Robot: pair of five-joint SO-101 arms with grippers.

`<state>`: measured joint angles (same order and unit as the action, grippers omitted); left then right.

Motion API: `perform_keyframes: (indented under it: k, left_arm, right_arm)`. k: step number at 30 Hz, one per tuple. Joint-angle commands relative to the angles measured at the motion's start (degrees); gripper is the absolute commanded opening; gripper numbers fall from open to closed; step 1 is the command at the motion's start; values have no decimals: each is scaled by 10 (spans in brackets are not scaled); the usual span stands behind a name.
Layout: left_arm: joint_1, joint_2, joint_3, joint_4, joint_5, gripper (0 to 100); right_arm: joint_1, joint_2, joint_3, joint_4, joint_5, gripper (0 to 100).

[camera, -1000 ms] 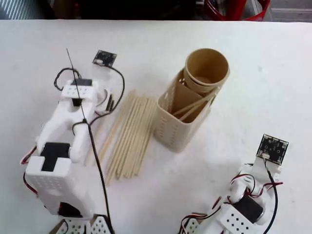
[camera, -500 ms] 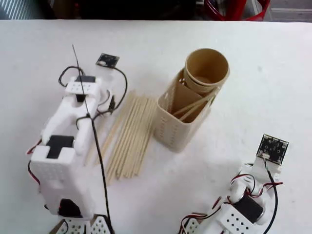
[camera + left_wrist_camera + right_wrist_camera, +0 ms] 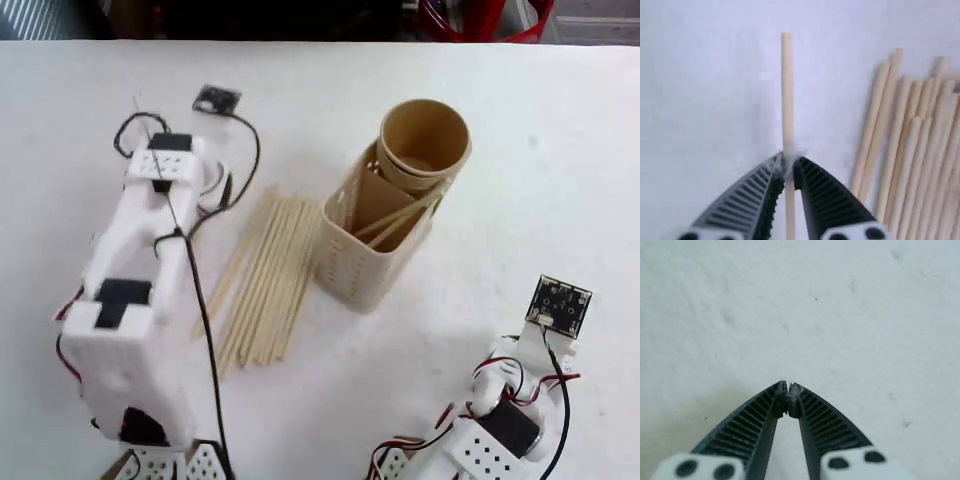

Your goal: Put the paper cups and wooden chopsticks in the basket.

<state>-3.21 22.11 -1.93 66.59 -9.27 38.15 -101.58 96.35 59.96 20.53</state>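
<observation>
**Wooden stick held lengthwise, basket off to the side beyond the pile**

One wooden chopstick (image 3: 786,90) is pinched between the closed jaws of the left gripper (image 3: 788,165). Its long axis is seen to run in line with the fingers, so the free end juts straight out past the fingertips over the white table (image 3: 500,120). The loose chopsticks (image 3: 910,150) are laid just beside it, roughly parallel and apart from the held one.

In the high view the left arm (image 3: 140,260) is stretched along the left of the table, with the pile (image 3: 265,285) spread between it and the basket (image 3: 350,265). The basket is thus placed to the side of the held stick, not ahead of it, and the pile has to be crossed to reach it. The paper cups (image 3: 425,130) are already nested in the far end of the basket, and a few sticks are leant slantwise inside it.

The right gripper (image 3: 788,392) is closed on nothing above bare table, and its arm is folded near the front edge, well apart from the pile. The left arm is judged the nearer to both the pile and the basket.

The coming move is judged to call for a sideways swing toward the basket, with the stick tipped so that its leading end is dropped into the open part beside the cups.
</observation>
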Motion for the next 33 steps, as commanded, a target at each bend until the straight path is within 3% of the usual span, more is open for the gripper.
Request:
perform_keyframes:
  k: [1,9,15,20,28,33]
  left_arm:
    - [36,-159,-27,21,18,22]
    - [156,-434,-23,76,19,23]
    - [263,-565,7,49,19,23]
    - [327,-586,68,-67,19,24]
    - [364,-585,142,-357,15,24]
    - [377,-585,151,-403,18,24]
  right_arm:
    - [4,3,6,1,4,18]
    - [1,3,6,1,3,18]
    - [1,3,6,1,3,18]
    - [1,3,6,1,3,18]
    - [1,3,6,1,3,18]
    - [1,3,6,1,3,18]
